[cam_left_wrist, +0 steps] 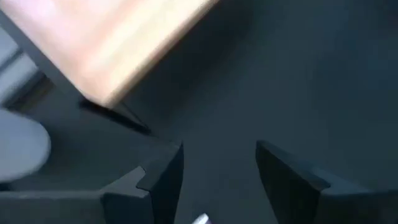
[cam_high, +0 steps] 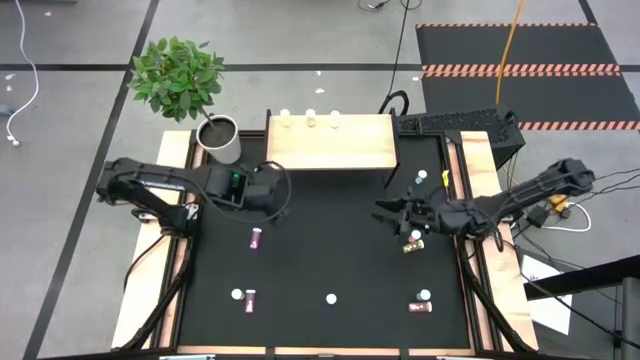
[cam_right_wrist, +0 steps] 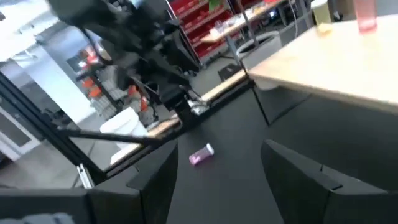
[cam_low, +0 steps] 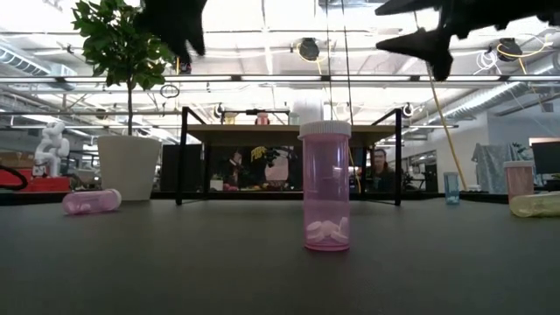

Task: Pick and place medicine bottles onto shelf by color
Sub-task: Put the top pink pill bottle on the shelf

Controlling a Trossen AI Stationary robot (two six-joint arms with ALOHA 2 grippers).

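My right gripper (cam_high: 384, 213) hangs spread and empty at middle right, maybe to reach the small yellow bottle (cam_high: 412, 246) below it. My left gripper (cam_left_wrist: 219, 171), also spread, waits beside the light wooden shelf (cam_high: 330, 145), top middle.

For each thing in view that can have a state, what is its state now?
Left gripper: open, empty, raised near the shelf's corner.
Right gripper: open, empty, raised over the mat.
Shelf: three bottles along its far edge.
Centre pink bottle: upright, capped, pills inside.
Pink bottle near the left arm: lying on its side.
Yellow bottle: lying on its side.
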